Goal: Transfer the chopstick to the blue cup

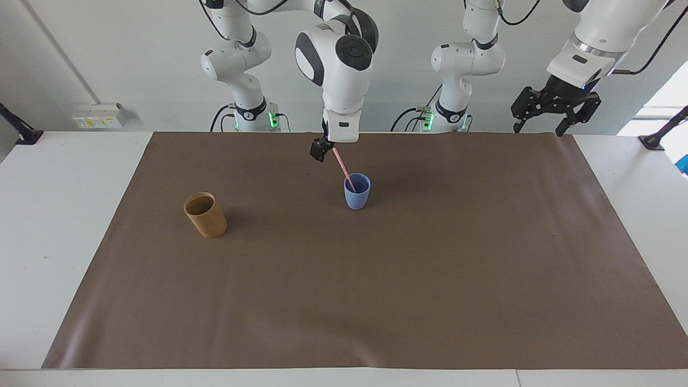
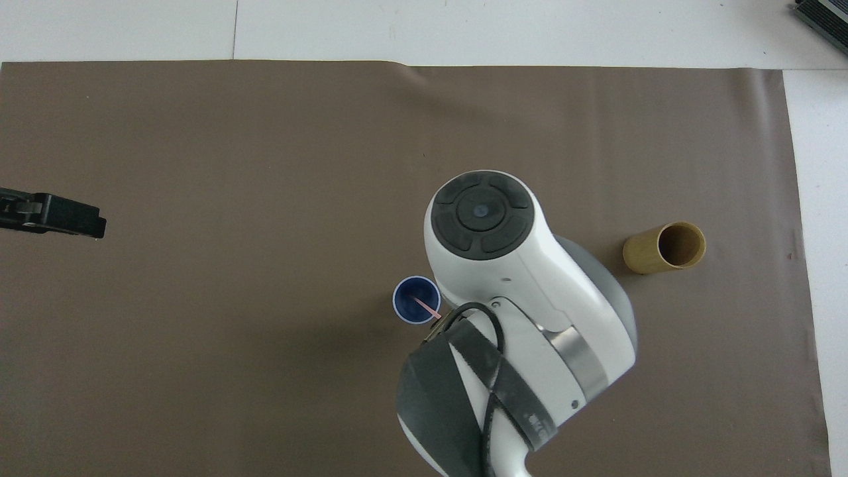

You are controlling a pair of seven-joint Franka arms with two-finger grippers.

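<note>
Chopstick point(image 1: 342, 167): single thin straight light-pink stick, about twice the cup's height. Judged light, stiff and smooth, so liable to slip; best held near its upper end. Stands tilted in the blue cup, lower end inside, upper end leaning toward the robots and the right arm's end of the tabletop.

Blue cup point(image 1: 357, 192): small matte light-blue handleless cup, upright mid-mat, holding the chopstick. Judged light and easily tipped by a pull on the stick.

Tan cup point(image 1: 205, 215): tan-brown cylindrical bamboo-like cup, upright toward the right arm's end, well apart from the blue cup; nothing visible inside.

Right end effector point(image 1: 324, 148): above the chopstick's upper end, fingers apart, gripping nothing; contact cannot be told.

Left end effector point(image 1: 553, 109): waits raised at the left arm's end, fingers apart, empty.

Brown mat point(image 1: 376, 301): covers the tabletop.
</note>
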